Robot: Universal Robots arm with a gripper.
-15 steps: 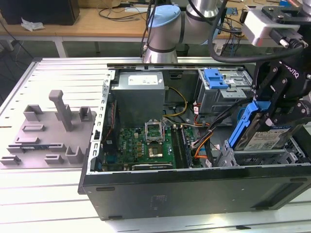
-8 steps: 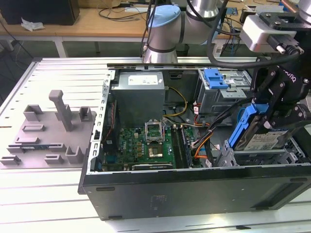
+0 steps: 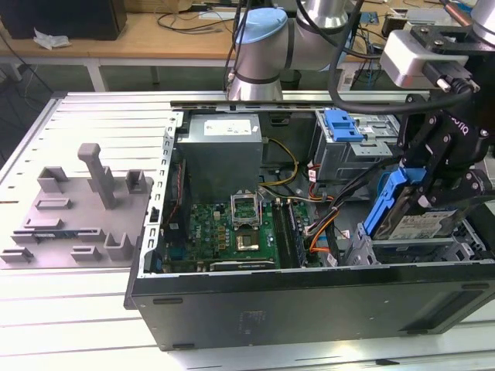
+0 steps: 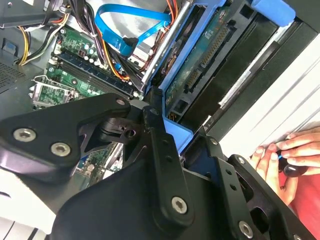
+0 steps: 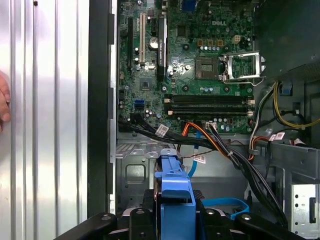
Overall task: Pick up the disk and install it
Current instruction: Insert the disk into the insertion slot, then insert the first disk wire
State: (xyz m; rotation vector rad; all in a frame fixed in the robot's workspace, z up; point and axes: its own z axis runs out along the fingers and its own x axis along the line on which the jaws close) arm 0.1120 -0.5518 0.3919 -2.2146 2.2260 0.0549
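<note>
- Table (image 3: 69, 309): ribbed metal under everything in the exterior view, with bare slats along the 6 o'clock edge and at 7 o'clock.
- Case (image 3: 309, 301): lies on its side with the side panel off. Its black wall runs along 6 o'clock and its rim is open all round.
- Arm (image 3: 263, 46): comes in at 2 o'clock, over the case.
- Fixture (image 3: 85, 209): grey moulded block at 9 o'clock, near the case's outer wall but apart from it.
- Supply (image 3: 220, 151): grey box at 11 o'clock inside the case, against the far wall.
- Board (image 3: 232, 232): green, flat on the case floor toward 7 o'clock, uncovered above.
- Cage (image 3: 348, 154): metal, at 1 o'clock, with a blue bracket (image 3: 343, 124) on top.
- Gripper (image 3: 424, 193): at 3 o'clock, its fingers closed on the disk.
- Disk (image 3: 421, 226): held tilted over the bay at the case's 3 o'clock end, with the blue carrier edge raised (contact with the bay rails cannot be told).
- Cables (image 3: 325, 232): an orange and black bundle lying between the board and the bay, close to the disk's inner edge.
- Hand (image 4: 280, 155): a person's, at the table's edge, well away from the case wall in the second wrist view.
</note>
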